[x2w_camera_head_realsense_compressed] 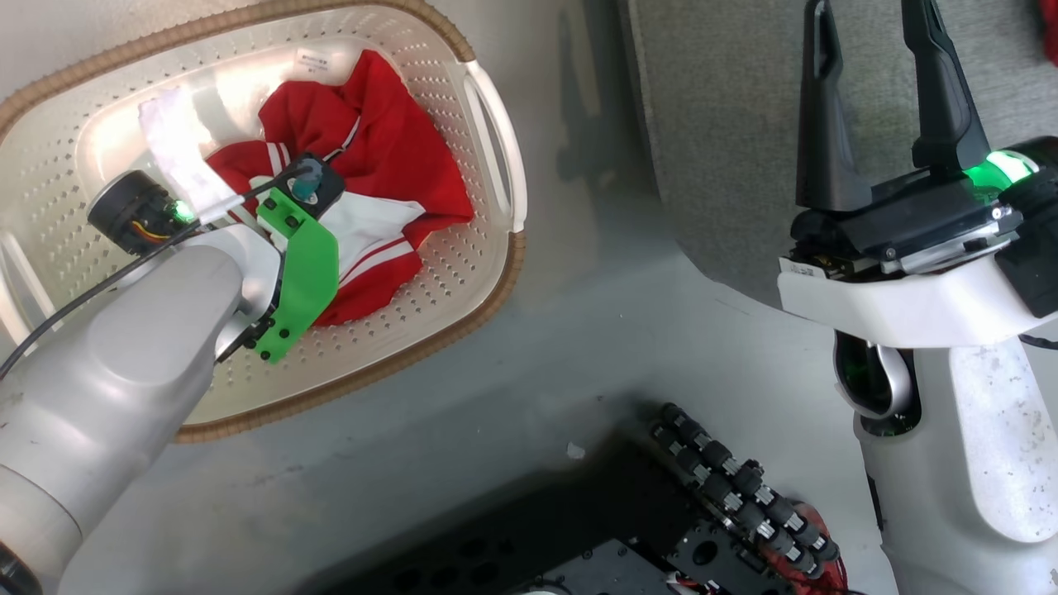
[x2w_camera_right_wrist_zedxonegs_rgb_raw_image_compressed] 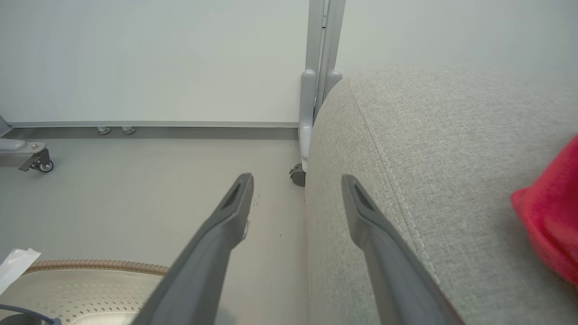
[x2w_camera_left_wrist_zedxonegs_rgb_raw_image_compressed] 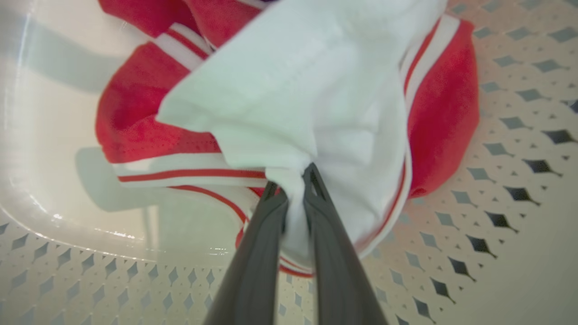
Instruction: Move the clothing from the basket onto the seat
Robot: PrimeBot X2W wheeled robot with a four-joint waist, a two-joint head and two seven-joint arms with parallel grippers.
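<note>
Grasp step in hand: the left gripper [x2w_camera_left_wrist_zedxonegs_rgb_raw_image_compressed: 292, 178] is clenched on a white fold of the clothing [x2w_camera_left_wrist_zedxonegs_rgb_raw_image_compressed: 289, 90], which is bunched at & beyond its tips, low inside the basket [x2w_camera_left_wrist_zedxonegs_rgb_raw_image_compressed: 496, 180]. Next, the garment is to be raised clear of the basket w/o snagging, then carried across to the seat [x2w_camera_right_wrist_zedxonegs_rgb_raw_image_compressed: 451, 158], found just beside the right gripper [x2w_camera_right_wrist_zedxonegs_rgb_raw_image_compressed: 297, 189], which is spread wide & empty. A red piece [x2w_camera_right_wrist_zedxonegs_rgb_raw_image_compressed: 548, 216], prob. the other garment though cut off at the edge, is seen on the seat beyond that gripper.
</note>
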